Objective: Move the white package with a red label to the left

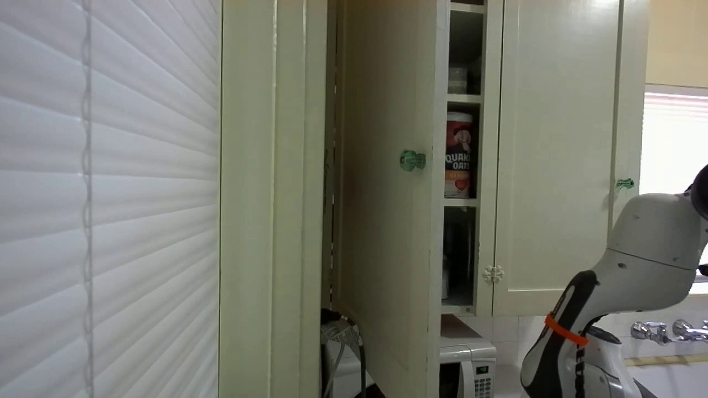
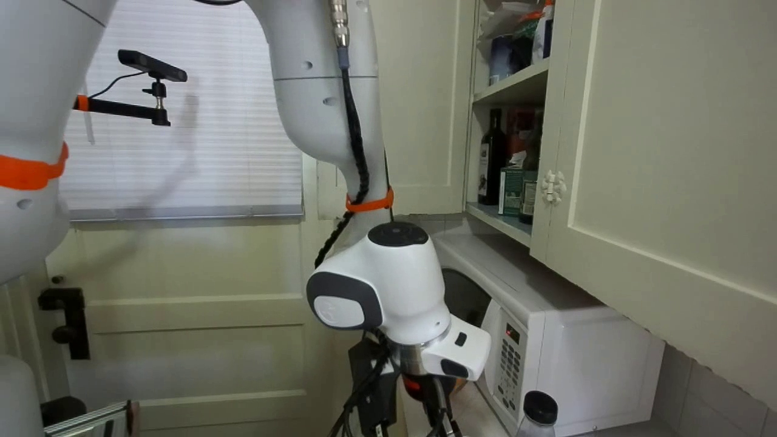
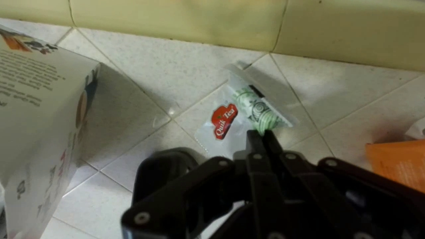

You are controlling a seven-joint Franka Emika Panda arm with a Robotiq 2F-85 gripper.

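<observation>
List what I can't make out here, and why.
White package: end nearest the gripper, covered by it, wrist view.
Orange packet: right part, cut off by right edge, wrist view.
White box: small print, mostly too blurred, wrist view.
Microwave: part of its front, behind open cupboard door, in an exterior view.
Black-lidded container: base, cut off by bottom edge, in an exterior view.

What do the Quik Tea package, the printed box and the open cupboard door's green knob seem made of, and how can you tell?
Quik Tea package: probably glossy plastic film; it looks thin, partly translucent, with a curled flap. Printed box: likely smooth, matte cardboard, from flat panels and folded edges. Green knob: perhaps shiny glass, possibly plastic; its light and dark patches suggest translucency.
</observation>
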